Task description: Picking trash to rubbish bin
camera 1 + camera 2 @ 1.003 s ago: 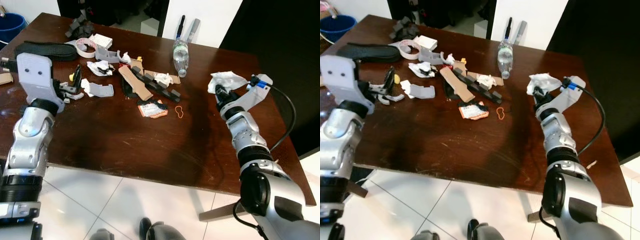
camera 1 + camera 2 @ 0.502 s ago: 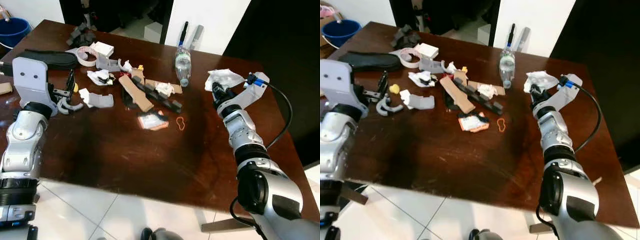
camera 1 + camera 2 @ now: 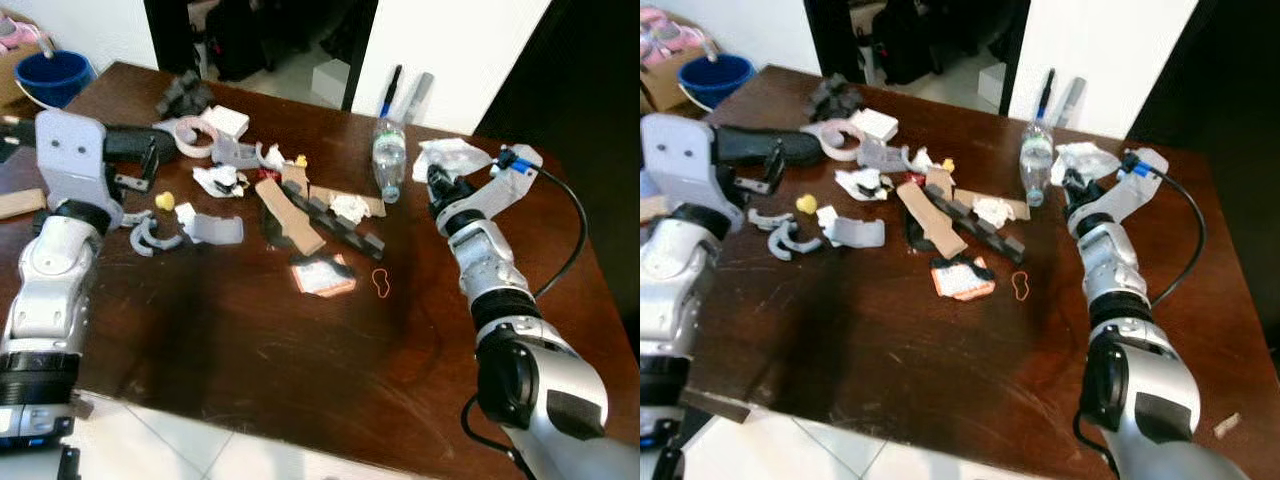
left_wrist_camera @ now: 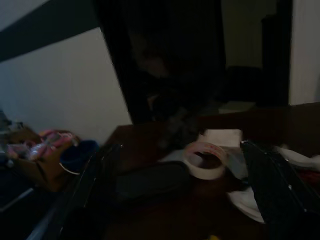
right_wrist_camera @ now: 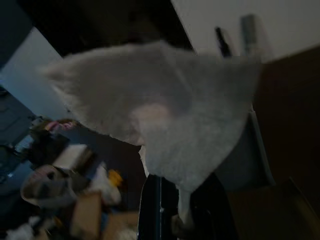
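Crumpled tissue [image 5: 165, 110] hides right end effector [image 3: 437, 177] fingertips.

Tissue close before the right wrist camera

A crumpled white tissue [image 5: 160, 120] hangs over the dark fingers [image 5: 152, 210], their grip on it hidden. Beyond, blurred scraps [image 5: 65, 185] lie on the brown counter [image 5: 290, 100].

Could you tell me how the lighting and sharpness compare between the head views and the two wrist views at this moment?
Left and right eye views: evenly lit and fairly sharp, a soft sheen on the dark table. Left wrist view: very dim, though the tape roll can be made out. Right wrist view: dark and blurred, the white tissue close up and out of focus at the right tool.
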